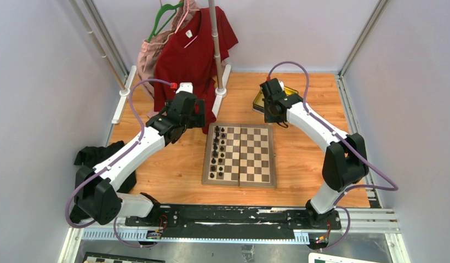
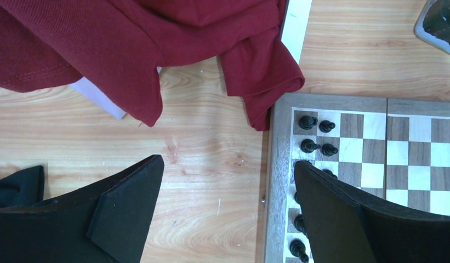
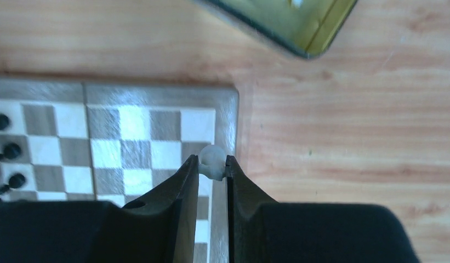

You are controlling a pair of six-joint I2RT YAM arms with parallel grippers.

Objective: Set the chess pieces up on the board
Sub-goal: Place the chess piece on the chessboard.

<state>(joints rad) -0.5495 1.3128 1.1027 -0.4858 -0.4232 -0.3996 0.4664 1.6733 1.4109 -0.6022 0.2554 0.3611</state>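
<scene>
1 white chess piece [image 3: 211, 158] sits pinched between the 2 nearly closed fingers of the right gripper [image 3: 212, 169], above the right border of the 1 board [image 1: 273, 159]. The left gripper [image 2: 228, 162] hangs wide open, holding nothing, over the table [image 2: 211, 131] beside the board's left edge. There the black pieces [image 1: 217, 150] stand in 2 columns, too small to count.

Pale wood-grain tabletop [image 1: 173, 164], carrying the board [image 2: 370, 142] flat just right of the left hand [image 2: 228, 161], with the board's right border beneath the right hand [image 3: 211, 160]. Holds a gold tin [image 3: 288, 22] ahead of the right hand, apart from the board. Also bears a red shirt hem [image 2: 157, 49] and a white rack foot [image 2: 296, 22] ahead of the left hand, and black cloth [image 2: 17, 186] to its left.
</scene>
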